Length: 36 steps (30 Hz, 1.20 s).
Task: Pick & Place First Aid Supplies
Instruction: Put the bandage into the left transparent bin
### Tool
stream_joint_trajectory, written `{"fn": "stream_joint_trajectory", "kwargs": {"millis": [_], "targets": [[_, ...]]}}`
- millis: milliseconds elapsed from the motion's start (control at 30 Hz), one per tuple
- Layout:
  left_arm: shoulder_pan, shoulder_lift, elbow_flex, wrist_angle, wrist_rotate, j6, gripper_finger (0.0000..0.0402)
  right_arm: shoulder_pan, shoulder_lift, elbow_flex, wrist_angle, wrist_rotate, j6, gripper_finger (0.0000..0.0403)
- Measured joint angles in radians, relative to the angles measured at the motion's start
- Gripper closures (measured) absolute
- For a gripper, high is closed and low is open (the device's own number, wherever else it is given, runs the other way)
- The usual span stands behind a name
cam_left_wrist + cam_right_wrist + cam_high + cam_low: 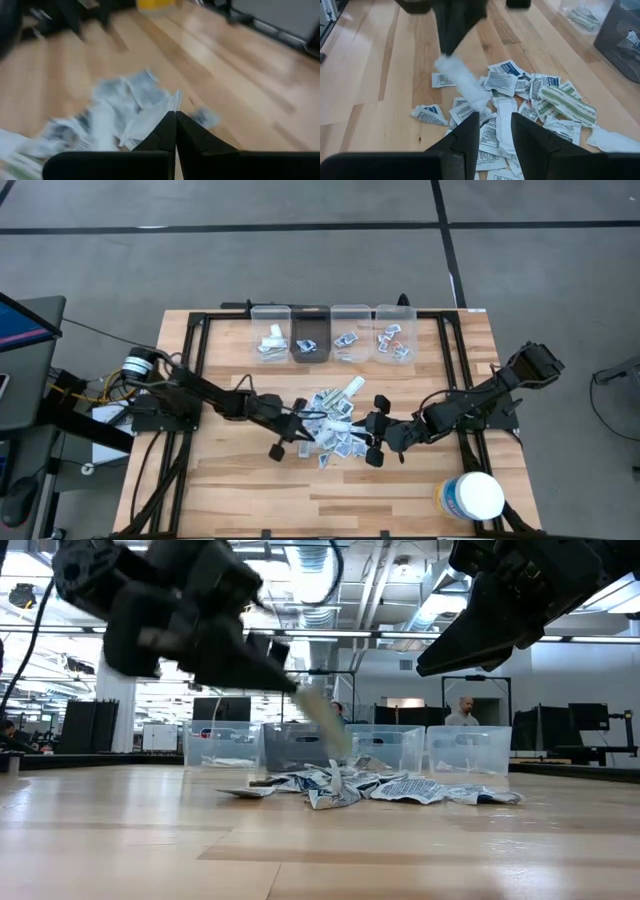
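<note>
A: Where are the first aid supplies (pixel 335 423) right now?

B: Heaped in a loose pile near the middle of the bench (pixel 420 490), in front of a row of three clear bins (pixel 332 332) and one dark grey bin along the far edge. Some packets already lie inside those bins.

A: And the left hand (pixel 290 685)?

B: Lifted above the pile, fingers pinched fully together on a pale strip (pixel 322 720). In the low view the strip hangs from the fingertips, its long axis slanting downward and away from the hand, the lower end pointing at the pile. It looks blurred, so I cannot read any print on it.

A: Does the right wrist view agree?

B: Yes, the same strip (pixel 462 80) shows there as a white smear running from the dark fingertips down toward the packets.

A: The right hand (pixel 495 131)?

B: Just beside the pile on the right side, fingers partly apart with nothing between them. A long green-striped packet (pixel 567 104) lies flat ahead of it.

A: Anything else on the bench?

B: A white round tub (pixel 470 496) with a yellow label stands near the front right corner, well apart from the pile.
</note>
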Motion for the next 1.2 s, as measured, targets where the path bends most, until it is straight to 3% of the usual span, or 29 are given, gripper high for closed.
{"fn": "stream_joint_trajectory", "kwargs": {"millis": [133, 333, 500, 700, 867, 1200], "targets": [[0.003, -0.087, 0.0, -0.003, -0.084, -0.059, 0.0397, 0.0, 0.0, 0.0, 0.0, 0.0, 0.0, 0.0296], [0.062, -0.221, 0.0, -0.003, -0.233, -0.415, 0.0397, -0.004, 0.0, 0.0, -0.001, 0.001, -0.008, 0.0296], [0.116, -0.329, 0.0, -0.004, -0.292, -0.581, 0.0395, -0.036, 0.0, 0.0, -0.002, 0.001, -0.01, 0.0296], [0.167, -0.438, 0.0, -0.02, -0.332, -0.591, 0.0397, -0.11, 0.0, 0.0, -0.004, 0.001, -0.011, 0.0296], [0.247, -0.52, 0.0, -0.15, -0.403, -0.585, 0.0395, -0.191, 0.0, 0.0, -0.001, 0.003, -0.011, 0.0296], [0.576, -0.582, 0.0, -0.347, -0.436, -0.476, 0.0391, -0.407, 0.0, 0.0, 0.023, 0.003, -0.011, 0.0296]]}}
